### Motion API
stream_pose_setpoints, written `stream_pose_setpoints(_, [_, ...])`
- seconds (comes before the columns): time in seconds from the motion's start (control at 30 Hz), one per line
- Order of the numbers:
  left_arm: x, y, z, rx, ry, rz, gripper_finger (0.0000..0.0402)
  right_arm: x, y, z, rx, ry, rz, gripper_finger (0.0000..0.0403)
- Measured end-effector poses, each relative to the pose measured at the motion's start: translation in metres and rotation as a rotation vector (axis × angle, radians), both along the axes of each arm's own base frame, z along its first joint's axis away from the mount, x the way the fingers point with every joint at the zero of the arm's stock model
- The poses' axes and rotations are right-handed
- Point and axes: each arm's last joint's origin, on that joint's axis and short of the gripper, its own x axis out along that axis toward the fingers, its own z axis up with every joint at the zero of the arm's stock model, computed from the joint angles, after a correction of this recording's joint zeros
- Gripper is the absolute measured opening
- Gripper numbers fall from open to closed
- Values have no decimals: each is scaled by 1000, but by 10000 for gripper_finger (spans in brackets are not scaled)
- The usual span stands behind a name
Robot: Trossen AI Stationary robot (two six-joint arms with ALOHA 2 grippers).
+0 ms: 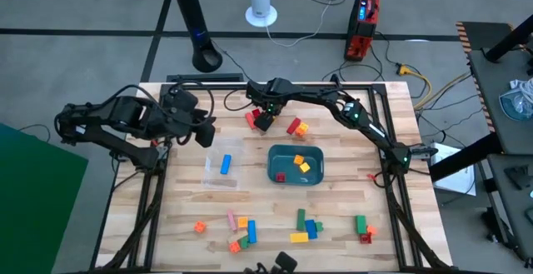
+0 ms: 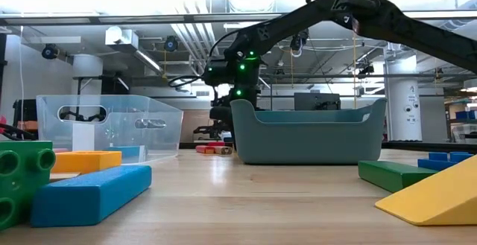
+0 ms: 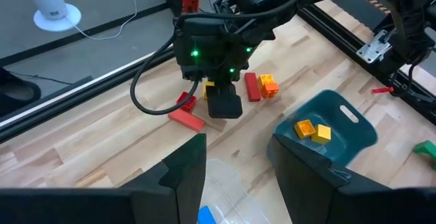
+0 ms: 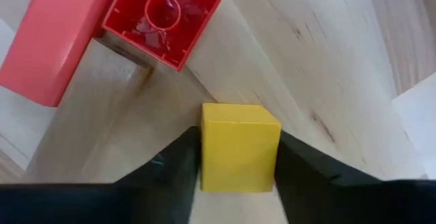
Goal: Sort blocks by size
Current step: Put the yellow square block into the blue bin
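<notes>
The right gripper (image 4: 237,159) is pinched onto a small yellow cube (image 4: 240,146) at the far side of the counter (image 1: 333,199), right beside a red cube (image 4: 162,18) and a pinkish-red bar (image 4: 51,37). If that hold is shallow (only smooth flat faces there) it could slip out mid-carry. Left gripper (image 3: 235,159) hangs spread open and empty near the clear container (image 1: 221,167).
</notes>
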Motion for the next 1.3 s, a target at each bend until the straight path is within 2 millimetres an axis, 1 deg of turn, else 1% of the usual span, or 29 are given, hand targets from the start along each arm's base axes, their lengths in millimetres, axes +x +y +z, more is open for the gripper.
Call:
stream_pose_setpoints(0.07, [1,0,0,0,2,0,153,0,0,2,-2,-3,1,124])
stream_pose_setpoints(0.17, [1,0,0,0,1,0,153,-4,2,16,-4,-4,11,125])
stream_pose_setpoints(0.23, [1,0,0,1,1,0,153,-7,3,38,-16,-28,18,125])
stream_pose_setpoints(0.3, [1,0,0,5,4,-4,153,-14,7,65,-32,-60,36,125])
stream_pose_setpoints(0.4, [1,0,0,14,7,-4,153,-27,19,105,-30,-95,77,125])
stream_pose_setpoints(0.53, [1,0,0,17,11,-8,153,-43,52,155,-44,-149,136,144])
stream_pose_setpoints(0.63, [1,0,0,26,17,-17,153,-52,85,189,-67,-224,198,143])
stream_pose_setpoints(0.7, [1,0,0,28,18,-18,153,-57,109,204,-81,-253,280,133])
stream_pose_setpoints(0.8, [1,0,0,28,19,-18,153,-65,149,216,-60,-276,431,126])
stream_pose_setpoints(0.87, [1,0,0,30,20,-21,153,-70,175,218,-25,-277,515,126])
stream_pose_setpoints(0.93, [1,0,0,34,24,-25,153,-74,198,216,8,-271,579,132])
stream_pose_setpoints(1.0, [1,0,0,38,28,-31,153,-74,218,205,21,-252,605,143])
stream_pose_setpoints(1.07, [1,0,0,37,31,-37,153,-69,234,189,29,-255,614,150])
stream_pose_setpoints(1.17, [1,0,0,36,31,-38,153,-62,248,158,28,-248,586,149])
stream_pose_setpoints(1.23, [1,0,0,36,30,-38,153,-62,249,139,14,-218,547,146])
stream_pose_setpoints(1.3, [1,0,0,33,29,-41,153,-63,246,122,15,-183,476,145])
